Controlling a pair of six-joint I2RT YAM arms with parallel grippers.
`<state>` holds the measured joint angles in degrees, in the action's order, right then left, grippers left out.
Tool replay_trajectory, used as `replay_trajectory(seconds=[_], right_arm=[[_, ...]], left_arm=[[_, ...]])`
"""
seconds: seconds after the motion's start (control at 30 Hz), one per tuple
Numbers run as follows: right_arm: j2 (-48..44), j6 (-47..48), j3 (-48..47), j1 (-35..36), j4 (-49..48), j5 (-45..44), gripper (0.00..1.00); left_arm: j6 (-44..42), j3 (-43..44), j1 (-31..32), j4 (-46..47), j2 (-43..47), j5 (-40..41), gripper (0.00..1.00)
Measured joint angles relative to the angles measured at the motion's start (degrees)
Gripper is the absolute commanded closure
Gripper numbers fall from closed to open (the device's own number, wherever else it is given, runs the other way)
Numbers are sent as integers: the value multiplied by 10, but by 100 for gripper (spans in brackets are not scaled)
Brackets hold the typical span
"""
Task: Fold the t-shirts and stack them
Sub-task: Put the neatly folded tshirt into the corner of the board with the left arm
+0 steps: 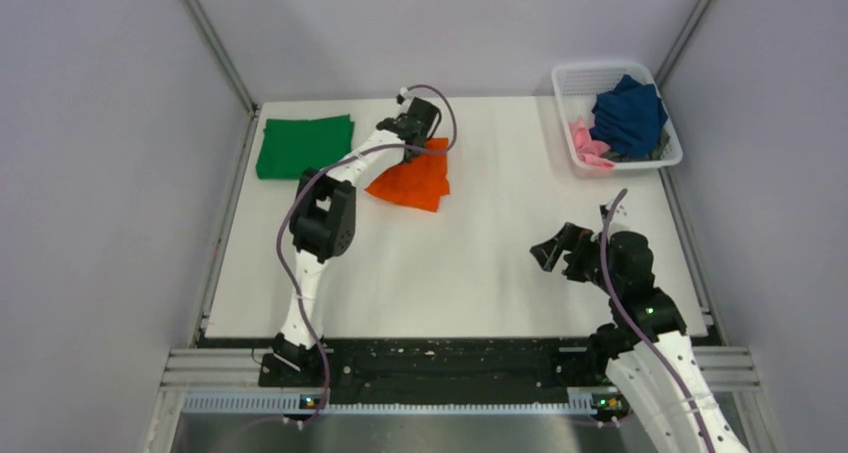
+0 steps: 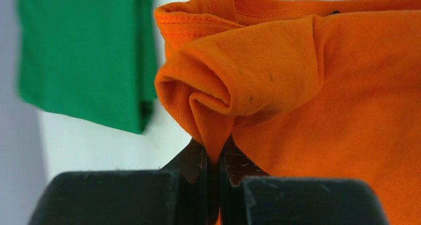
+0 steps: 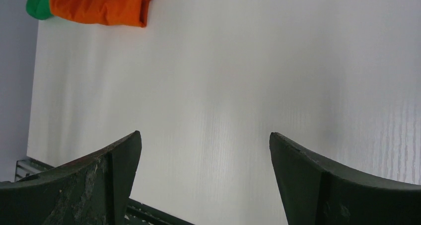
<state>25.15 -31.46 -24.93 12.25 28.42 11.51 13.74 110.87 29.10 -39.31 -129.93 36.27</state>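
1. Your orange t-shirt point(image 1: 412, 180) lies folded on the far-left part of the table point(image 1: 480, 263). One edge is gathered into a rolled bulge, and the ribbed collar shows just behind that bulge in the left wrist view.
2. Your left gripper point(image 2: 214, 160) holds that bulge. Its fingers are drawn narrow and the orange cloth is pinched between them, rising out of the gap. The left arm stretches from its base toward the far edge to reach it.
3. The green t-shirt point(image 1: 303, 145) sits in the far left corner, folded into a flat rectangle. It is just beside the orange one on its left, and a thin strip of white table shows between the two.
4. The navy blue t-shirt point(image 1: 628, 116) and the pink t-shirt point(image 1: 590, 143) are crumpled together in the white mesh basket point(image 1: 570, 76) at the far right corner. The navy one takes up most of the basket, and the pink one pokes out along its left side.
5. Your right gripper point(image 3: 204, 140) is spread wide with nothing between its fingers. It is over bare table on the near right side, well apart from every shirt.
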Motion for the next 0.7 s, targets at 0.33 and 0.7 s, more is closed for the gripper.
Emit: replay_trajectory(seconds=[0.33,0.7], right_arm=[[-8,3,2,0,-2,4,1],[-8,4,2,0,-6,4,1]], left_arm=[[-210,5,-109,63,6,85,100],[-284,61,-150,84,67,22,100]])
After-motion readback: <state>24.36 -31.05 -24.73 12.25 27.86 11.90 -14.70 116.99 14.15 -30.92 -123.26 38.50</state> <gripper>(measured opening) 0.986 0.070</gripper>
